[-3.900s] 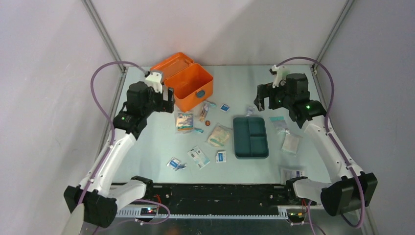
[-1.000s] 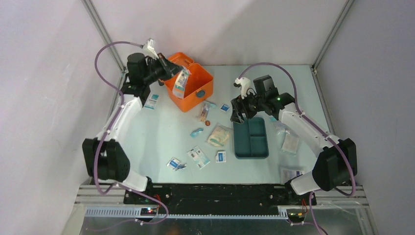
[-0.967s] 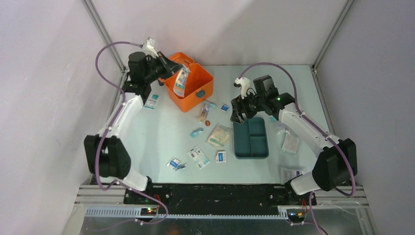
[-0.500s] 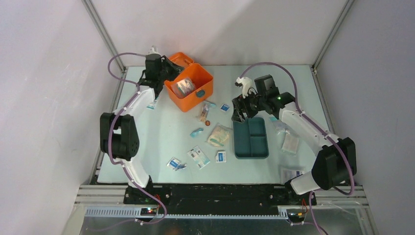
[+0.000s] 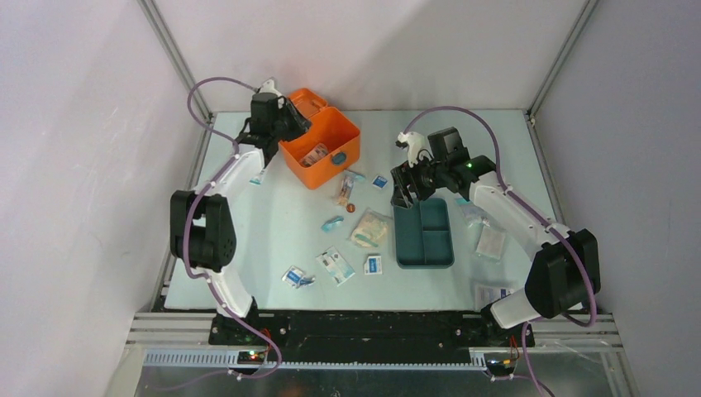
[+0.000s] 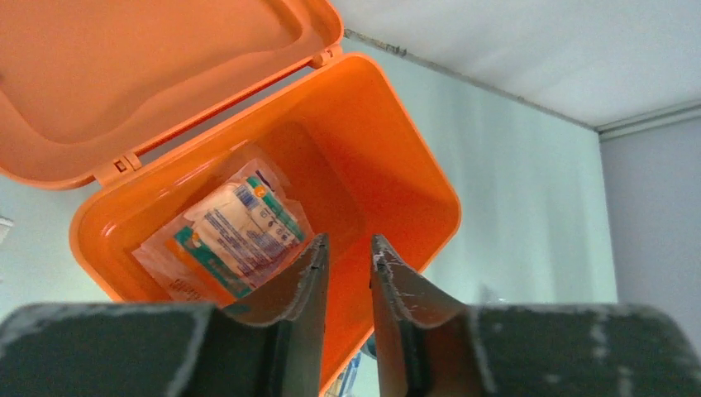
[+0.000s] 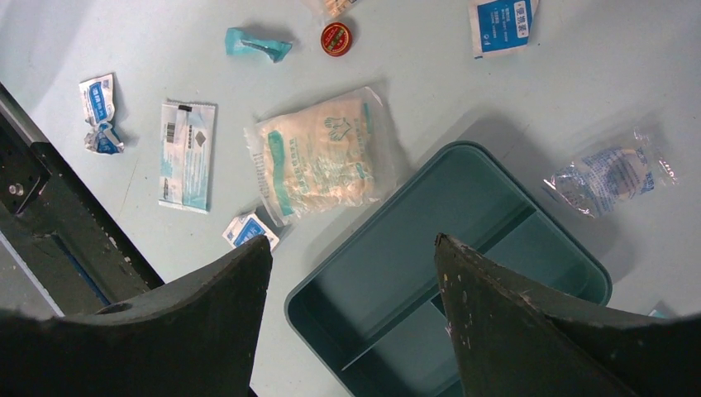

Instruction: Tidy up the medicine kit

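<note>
The medicine kit (image 5: 324, 142) is an orange box standing open at the back left, its lid (image 6: 140, 74) tipped back. One clear printed packet (image 6: 236, 227) lies inside it on the bottom. My left gripper (image 6: 348, 241) hovers over the kit's left rim (image 5: 291, 124), its jaws a narrow gap apart with nothing between them. My right gripper (image 7: 354, 241) stands wide open and empty above the far-left corner of the dark teal tray (image 7: 463, 215), which lies at centre right (image 5: 450, 248).
Loose packets lie on the table between kit and tray: a glove packet (image 7: 322, 157), a small red tin (image 7: 334, 37), blue sachets (image 5: 374, 265), a flat white packet (image 5: 335, 265). More bags lie right of the tray (image 5: 491, 242). One packet lies left of the kit (image 5: 258, 174).
My left gripper carried the packet over the kit, opened and let it go; the packet now lies inside. The right gripper has moved left and down.
</note>
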Controlling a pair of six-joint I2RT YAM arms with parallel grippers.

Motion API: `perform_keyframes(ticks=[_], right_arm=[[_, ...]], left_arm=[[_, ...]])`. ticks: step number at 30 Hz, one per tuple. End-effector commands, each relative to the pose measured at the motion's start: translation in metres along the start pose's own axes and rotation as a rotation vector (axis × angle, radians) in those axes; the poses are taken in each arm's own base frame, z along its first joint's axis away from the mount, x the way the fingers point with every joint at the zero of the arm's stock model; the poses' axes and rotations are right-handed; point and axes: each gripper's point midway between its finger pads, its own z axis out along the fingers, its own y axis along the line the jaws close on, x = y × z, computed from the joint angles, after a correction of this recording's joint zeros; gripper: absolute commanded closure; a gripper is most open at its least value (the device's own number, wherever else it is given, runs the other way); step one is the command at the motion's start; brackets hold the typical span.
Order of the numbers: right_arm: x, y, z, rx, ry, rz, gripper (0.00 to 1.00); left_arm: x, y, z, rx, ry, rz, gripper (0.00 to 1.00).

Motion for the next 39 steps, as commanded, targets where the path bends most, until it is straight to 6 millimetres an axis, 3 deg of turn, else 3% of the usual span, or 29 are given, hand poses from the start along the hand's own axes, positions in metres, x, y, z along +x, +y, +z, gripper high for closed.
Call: perform_keyframes(ticks=[1, 2, 7, 13, 17, 18, 21, 26, 34, 39], right_arm=[[-0.004, 0.003, -0.002, -0.017, -0.007, -0.028, 0.22], [-0.002, 0.004, -0.002, -0.023, -0.001, -0.039, 0.22], [0.015, 0.011, 0.004, -0.053, 0.074, -0.109, 0.20], [0.032, 0.036, 0.020, -0.160, 0.116, -0.370, 0.21], [0.046, 0.061, 0.044, -0.142, 0.133, -0.632, 0.25], [0.048, 0.056, 0.051, -0.093, 0.153, -0.675, 0.27], [0.063, 0.068, 0.069, -0.058, 0.227, -0.821, 0.33], [0.082, 0.071, 0.098, 0.016, 0.315, -0.906, 0.40], [0.092, 0.070, 0.113, 0.071, 0.354, -0.944, 0.42], [0.097, 0.066, 0.120, 0.100, 0.380, -0.965, 0.50]], left_arm=[[-0.010, -0.017, -0.022, 0.063, 0.006, 0.223, 0.67], [-0.012, -0.022, -0.032, 0.084, -0.002, 0.263, 0.63], [0.012, -0.037, -0.079, 0.228, 0.045, 0.378, 0.52], [0.050, -0.024, -0.120, 0.265, 0.117, 0.435, 0.39], [0.076, -0.017, -0.136, 0.292, 0.197, 0.431, 0.33], [0.082, -0.015, -0.139, 0.294, 0.223, 0.419, 0.33], [0.084, -0.014, -0.140, 0.290, 0.258, 0.327, 0.33], [0.074, -0.019, -0.137, 0.301, 0.256, 0.284, 0.34], [0.078, -0.015, -0.131, 0.291, 0.276, 0.272, 0.36], [0.076, -0.014, -0.131, 0.281, 0.265, 0.282, 0.36]])
